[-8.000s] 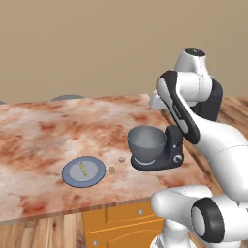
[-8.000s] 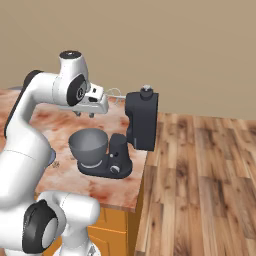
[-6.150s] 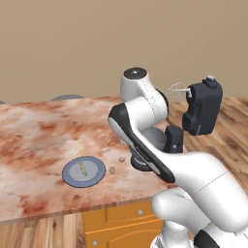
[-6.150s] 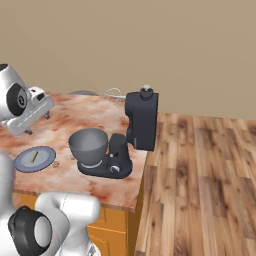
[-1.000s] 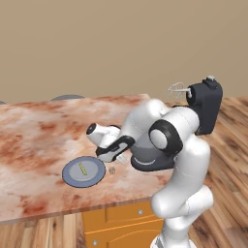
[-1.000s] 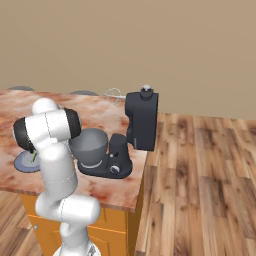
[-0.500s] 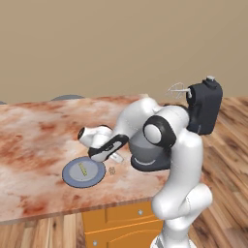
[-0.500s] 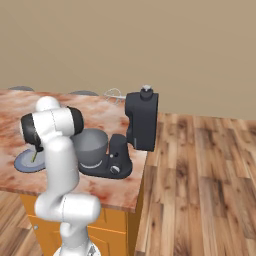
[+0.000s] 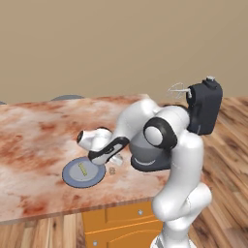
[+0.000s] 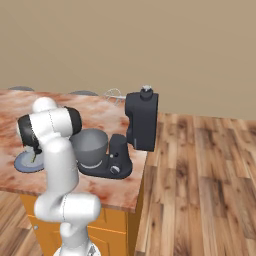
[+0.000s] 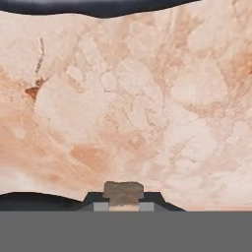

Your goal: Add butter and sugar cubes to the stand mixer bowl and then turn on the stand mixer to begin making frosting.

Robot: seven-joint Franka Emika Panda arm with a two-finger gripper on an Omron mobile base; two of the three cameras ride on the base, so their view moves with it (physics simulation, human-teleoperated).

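Arm swung lower toward counter; tool (image 11: 123,205) clamped on sugar cube (image 11: 123,192), fingertips mostly cut off.

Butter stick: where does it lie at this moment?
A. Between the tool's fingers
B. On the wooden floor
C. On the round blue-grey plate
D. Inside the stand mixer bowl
C: the yellow butter lies flat on the plate, left of the stand mixer bowl.

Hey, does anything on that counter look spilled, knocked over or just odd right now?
Nothing looks spilled or toppled. The butter lies on the plate, one sugar cube sits on the counter beside it, and another sugar cube sits between the gripper's fingertips. The stand mixer stands upright, head tilted up, over its bowl.
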